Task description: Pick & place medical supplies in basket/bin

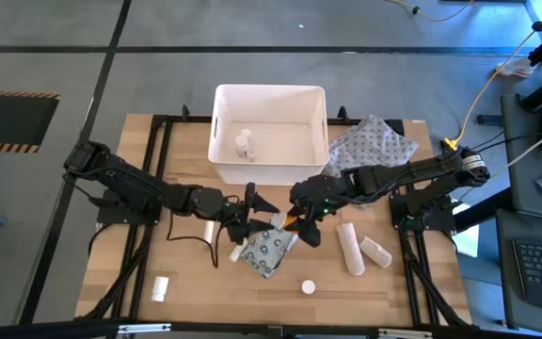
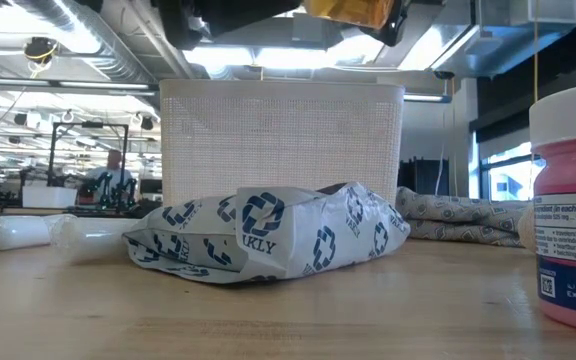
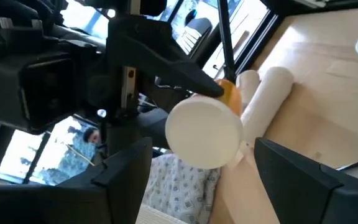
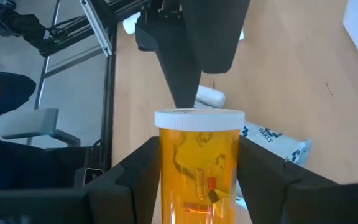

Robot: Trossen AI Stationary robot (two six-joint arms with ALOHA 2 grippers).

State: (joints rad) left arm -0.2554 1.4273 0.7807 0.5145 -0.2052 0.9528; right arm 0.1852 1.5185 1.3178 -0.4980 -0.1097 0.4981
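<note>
My right gripper (image 1: 301,224) is shut on an orange pill bottle (image 4: 199,174) with a white cap, held in the air above the flat dotted packet (image 1: 271,250). My left gripper (image 1: 257,215) faces it, open. In the left wrist view its fingers stand on either side of the bottle's white cap (image 3: 205,132), with a gap on both sides. The packet lies flat on the table (image 2: 268,235). The white tub (image 1: 269,132) stands at the far side, with a small white bottle (image 1: 244,143) standing on its floor. My right gripper pinches the orange bottle's body (image 4: 166,180) between its two fingers, just below the cap. The fingers reach in from the table's right. The bottle is lifted clear (image 2: 353,12) and lies roughly level, its cap pointing toward my left gripper.
Two cream gauze rolls (image 1: 349,247) (image 1: 376,250) lie right of the packet. A white-capped bottle (image 1: 308,286) stands near the front edge and a small white item (image 1: 161,287) at front left. White tubes (image 1: 210,231) lie under the left arm. The grey patterned pouch (image 1: 374,146) sits right of the tub.
</note>
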